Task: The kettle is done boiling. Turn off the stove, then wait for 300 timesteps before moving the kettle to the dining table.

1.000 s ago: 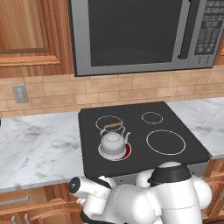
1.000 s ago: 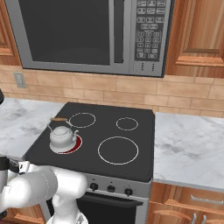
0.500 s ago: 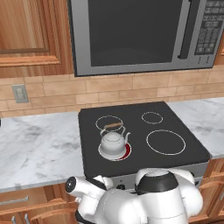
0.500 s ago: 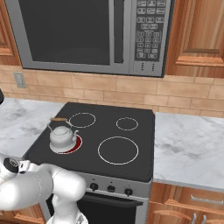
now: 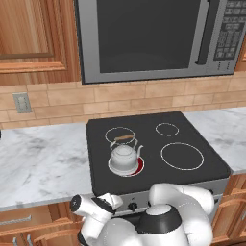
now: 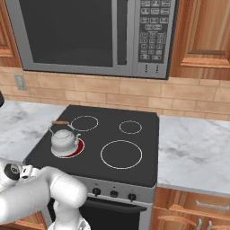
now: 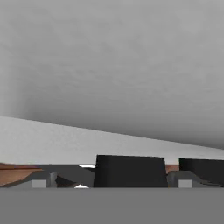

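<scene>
my gripper point(image 7: 168, 171): in the hand view my grey fingers stand open on either side of a black stove knob at the bottom, with a second knob to the right cut by the picture's edge; a blurred pale grey surface lies ahead and I cannot tell what it is.
stove point(image 6: 134, 148) knobs: too small in the base views for me to read their setting; in the left base view my own arm covers most of the front panel.
kettle point(image 5: 124, 155): it hides part of the red-glowing burner beneath it.
microwave point(image 5: 153, 33): top cut off in both base views; keypad markings too small to read.
</scene>
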Motion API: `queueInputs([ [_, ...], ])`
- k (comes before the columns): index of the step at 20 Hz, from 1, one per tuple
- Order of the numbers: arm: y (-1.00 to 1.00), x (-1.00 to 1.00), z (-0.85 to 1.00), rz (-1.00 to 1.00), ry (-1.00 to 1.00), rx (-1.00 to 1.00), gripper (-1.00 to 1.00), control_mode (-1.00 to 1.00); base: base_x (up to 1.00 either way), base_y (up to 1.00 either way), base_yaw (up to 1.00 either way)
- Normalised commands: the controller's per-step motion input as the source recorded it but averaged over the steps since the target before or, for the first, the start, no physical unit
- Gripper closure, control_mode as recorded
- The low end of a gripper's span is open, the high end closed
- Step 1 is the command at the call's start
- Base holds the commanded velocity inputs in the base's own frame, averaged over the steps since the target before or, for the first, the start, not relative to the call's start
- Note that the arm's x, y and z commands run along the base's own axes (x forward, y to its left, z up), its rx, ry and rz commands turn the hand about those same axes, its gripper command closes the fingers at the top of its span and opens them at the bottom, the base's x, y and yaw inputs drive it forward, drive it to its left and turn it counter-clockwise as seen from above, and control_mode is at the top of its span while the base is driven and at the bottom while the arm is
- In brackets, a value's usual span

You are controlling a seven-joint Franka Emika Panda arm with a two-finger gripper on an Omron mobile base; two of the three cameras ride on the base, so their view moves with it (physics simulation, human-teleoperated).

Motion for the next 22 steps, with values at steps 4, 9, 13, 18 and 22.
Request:
queueInputs([
  [4, 0.02, 0.04, -0.15, 0.00, 0.00, -0.01, -1.00, -1.00, 0.00, 0.00, 0.00],
  [9, 0.00, 0.04, -0.09, 0.00, 0.00, 0.00, 1.00, -1.00, 0.00, 0.00, 0.00],
  [13, 0.00, 0.11, -0.07, 0.00, 0.00, 0.00, 1.00, -1.00, 0.00, 0.00, 0.00],
  [18, 0.00, 0.07, -0.03, 0.00, 0.00, 0.00, 1.00, -1.00, 0.00, 0.00, 0.00],
  [22, -0.40, 0.00, 0.00, 0.00, 0.00, 0.22, 1.00, -1.00, 0.00, 0.00, 0.00],
])
